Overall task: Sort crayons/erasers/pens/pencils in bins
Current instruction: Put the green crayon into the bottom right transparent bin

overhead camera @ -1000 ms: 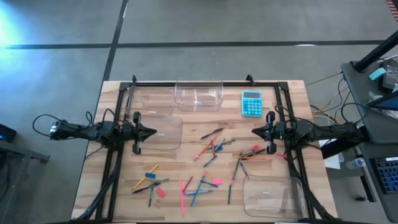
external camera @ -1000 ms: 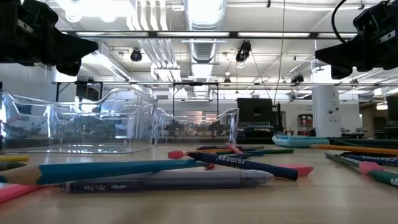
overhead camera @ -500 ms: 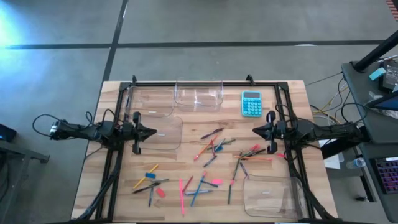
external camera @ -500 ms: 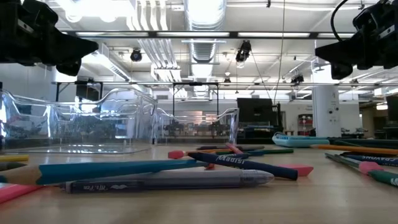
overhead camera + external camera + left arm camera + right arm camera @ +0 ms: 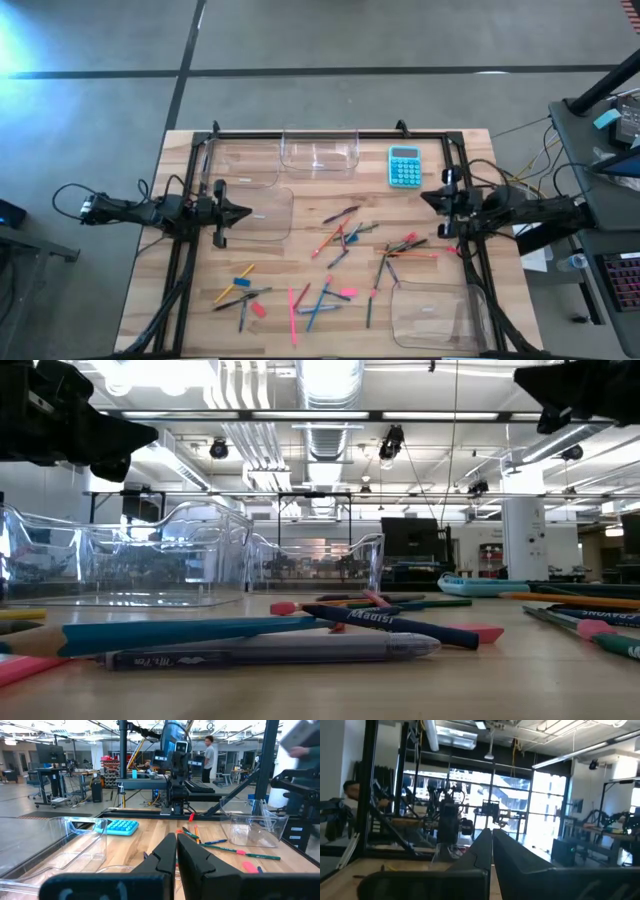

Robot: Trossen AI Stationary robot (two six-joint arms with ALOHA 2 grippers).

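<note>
Crayons, pens and pencils lie scattered on the wooden table: one cluster at the centre (image 5: 340, 237), one to the right (image 5: 405, 245), one near the front left (image 5: 245, 293). Small erasers lie among them, a blue one (image 5: 243, 270) and two pink ones (image 5: 257, 310), (image 5: 347, 293). Four clear bins rest on the table: two at the far edge (image 5: 248, 163), (image 5: 320, 152), one at mid left (image 5: 270, 213), one at the near right (image 5: 438, 315). My left gripper (image 5: 246, 212) is shut and empty, above the mid-left bin's left edge. My right gripper (image 5: 425, 197) is shut and empty, high above the table by the right cluster.
A turquoise calculator (image 5: 405, 166) lies at the far right, beyond my right gripper. A black frame (image 5: 320, 133) runs along the table's far edge and both sides. A person (image 5: 208, 752) stands in the room beyond the table.
My right gripper has risen, staying shut. Nothing on the table has moved.
</note>
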